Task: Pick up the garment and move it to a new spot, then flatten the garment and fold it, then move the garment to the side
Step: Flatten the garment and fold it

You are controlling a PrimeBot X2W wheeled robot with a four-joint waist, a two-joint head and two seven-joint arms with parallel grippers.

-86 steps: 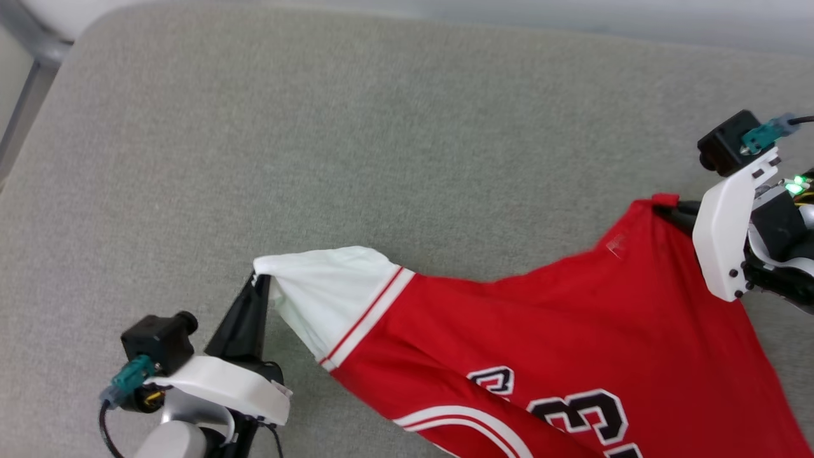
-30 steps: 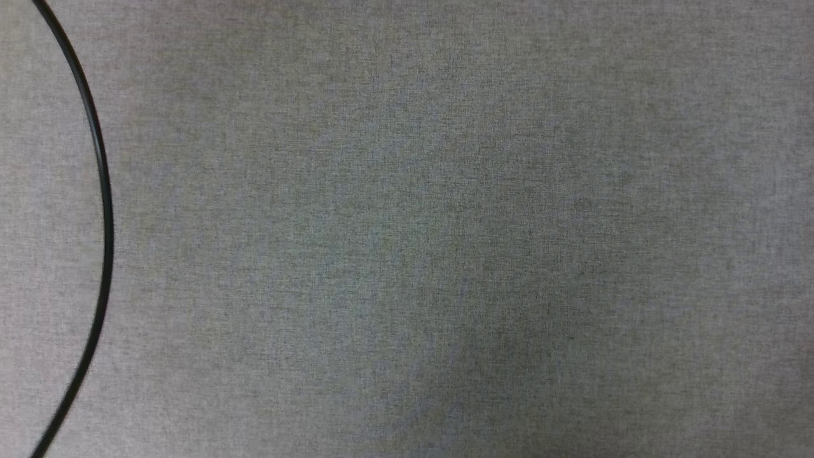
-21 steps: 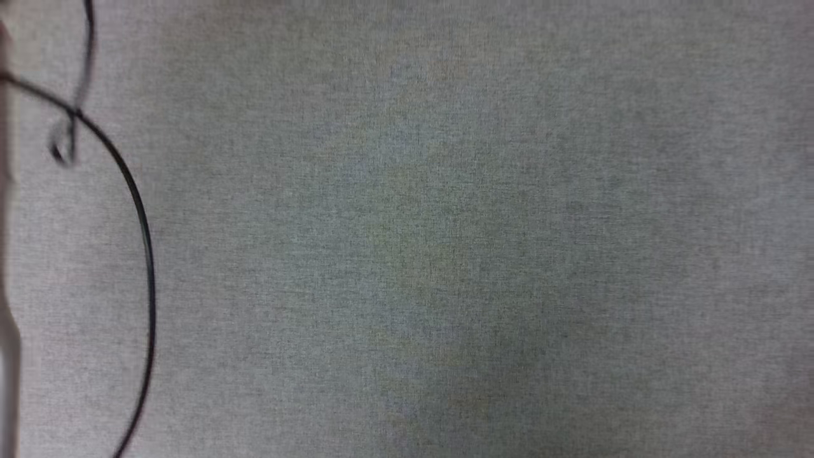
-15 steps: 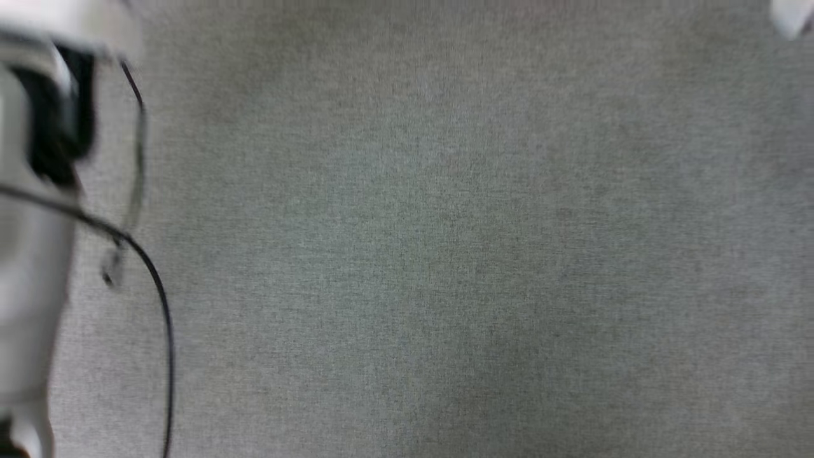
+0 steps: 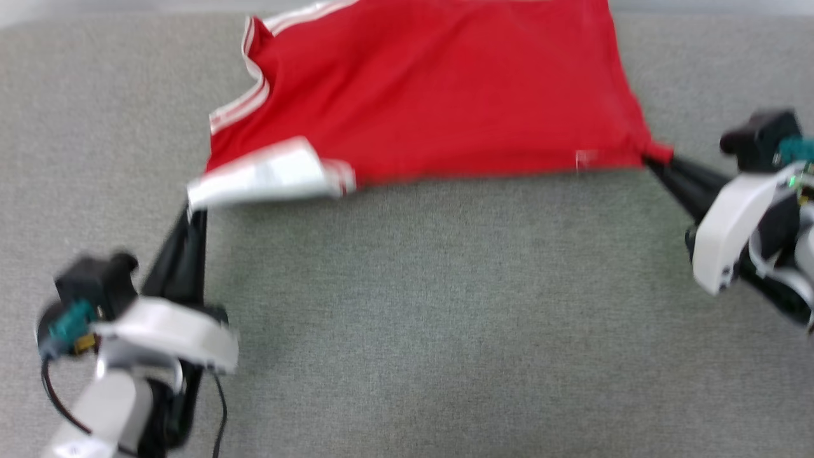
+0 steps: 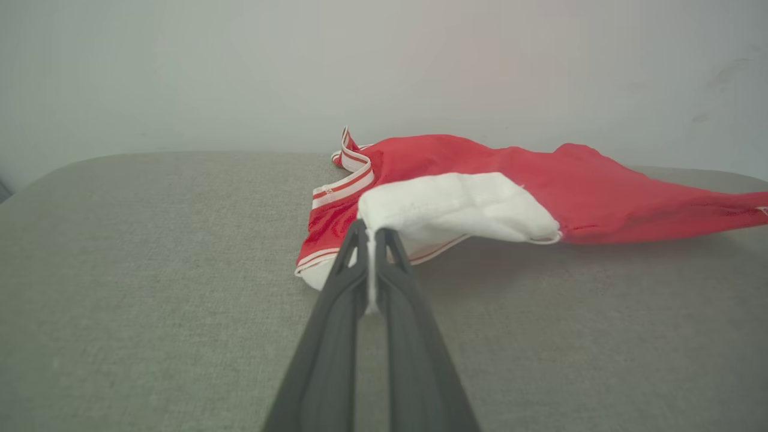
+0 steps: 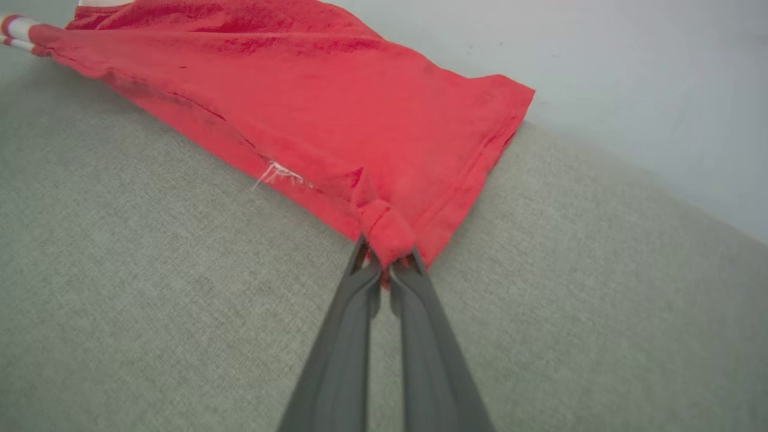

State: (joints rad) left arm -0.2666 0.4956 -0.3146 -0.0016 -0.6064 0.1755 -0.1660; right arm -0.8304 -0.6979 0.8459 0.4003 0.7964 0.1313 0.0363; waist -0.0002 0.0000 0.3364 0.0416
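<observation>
- Pinching a white sleeve of the garment [image 5: 432, 95], my left gripper [image 5: 193, 213] sits near left.
- My right gripper [image 5: 650, 160] clamps its red hem corner, right.
- I see it stretched between them over the far side of the grey cushion [image 5: 413, 305].

One garment [image 5: 432, 89], two grippers (left gripper [image 5: 194, 213], right gripper [image 5: 650, 160])

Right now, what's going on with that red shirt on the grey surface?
A two-armed robot holds a red jersey T-shirt by two points. The left gripper has its jaws shut on the white sleeve; the right gripper has its jaws shut on a red hem corner. The shirt is stretched between them over the far part of the grey fabric surface, its near edge raised. It is not yet folded.
</observation>
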